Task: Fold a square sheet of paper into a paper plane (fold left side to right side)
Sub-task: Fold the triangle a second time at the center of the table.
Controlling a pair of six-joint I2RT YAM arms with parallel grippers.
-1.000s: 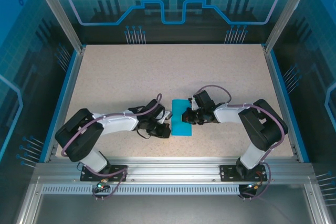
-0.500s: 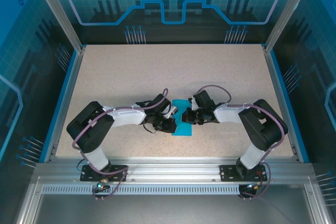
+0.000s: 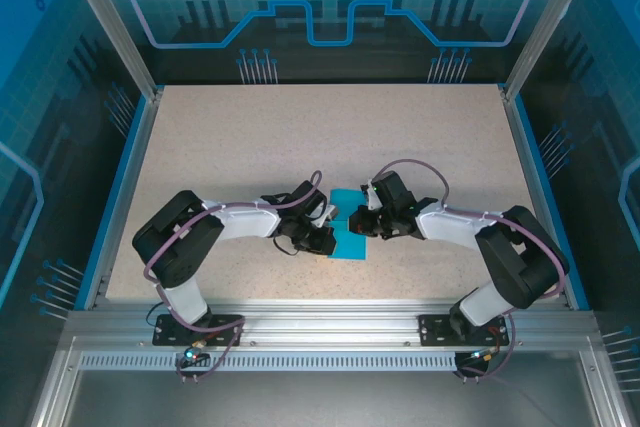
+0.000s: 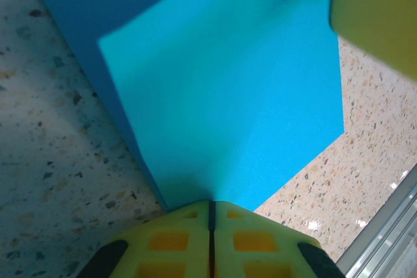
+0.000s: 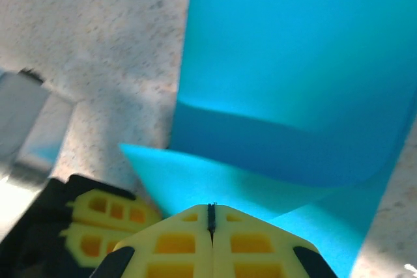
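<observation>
Your left gripper (image 4: 210, 205) has its jaws pressed together. The folded edge of the square sheet of paper (image 4: 228, 96) runs right up to its tips, and you cannot tell whether a layer is nipped between them. Your right gripper (image 5: 210, 208) is likewise closed, with a raised flap directly ahead of it. From above, both wrists hide much of the sheet, which lies between the two grippers on the speckled table (image 3: 250, 137).

The square sheet of paper (image 4: 221, 96) runs off the top edge in both wrist views.
</observation>
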